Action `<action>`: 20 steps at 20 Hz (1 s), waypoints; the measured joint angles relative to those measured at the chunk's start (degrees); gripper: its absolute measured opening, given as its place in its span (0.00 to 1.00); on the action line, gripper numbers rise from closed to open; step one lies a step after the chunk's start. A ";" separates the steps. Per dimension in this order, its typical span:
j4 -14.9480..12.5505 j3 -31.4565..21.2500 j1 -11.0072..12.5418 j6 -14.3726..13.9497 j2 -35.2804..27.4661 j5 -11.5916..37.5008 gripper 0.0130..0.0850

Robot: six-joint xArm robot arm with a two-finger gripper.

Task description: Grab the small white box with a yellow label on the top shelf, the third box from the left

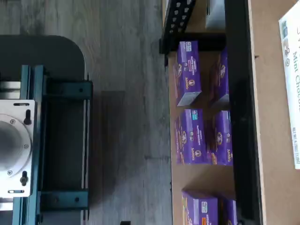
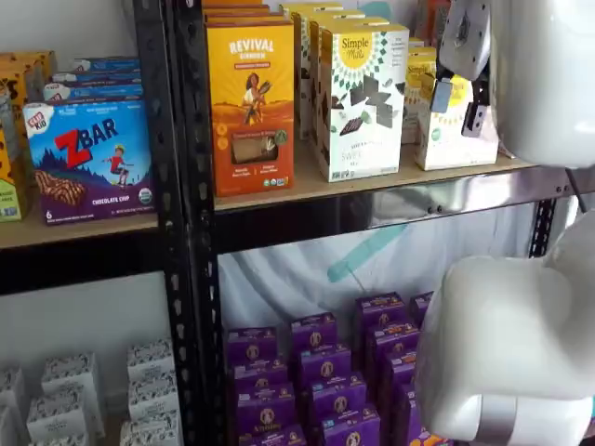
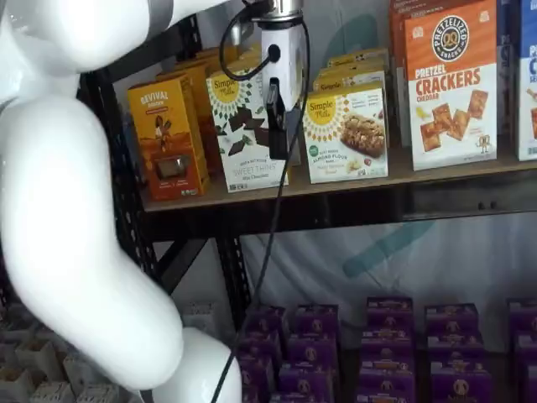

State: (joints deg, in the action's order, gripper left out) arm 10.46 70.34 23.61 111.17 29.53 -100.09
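Small white box (image 3: 346, 133) sits on the top shelf (image 3: 352, 180), centre-right of the frame, just right of our gripper (image 3: 277, 126), whose black fingers hang side-on, so we cannot tell their spread; we judge a short rightward shift comes next.

Glossy white arm (image 3: 67, 210), black cable (image 3: 273, 210)

Purple boxes (image 2: 321, 372) in rows on lower level; orange Revival box (image 2: 249, 104) beside tall Simple Mills box (image 2: 363, 98).
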 joint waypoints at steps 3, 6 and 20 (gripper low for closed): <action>-5.18 -0.47 -2.87 -1.65 0.25 0.24 1.00; -5.64 -1.35 -3.28 -2.02 0.65 0.77 1.00; -2.60 0.06 -0.77 -0.16 -0.47 1.09 1.00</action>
State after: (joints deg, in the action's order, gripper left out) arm 7.86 70.39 22.85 111.01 29.06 -99.00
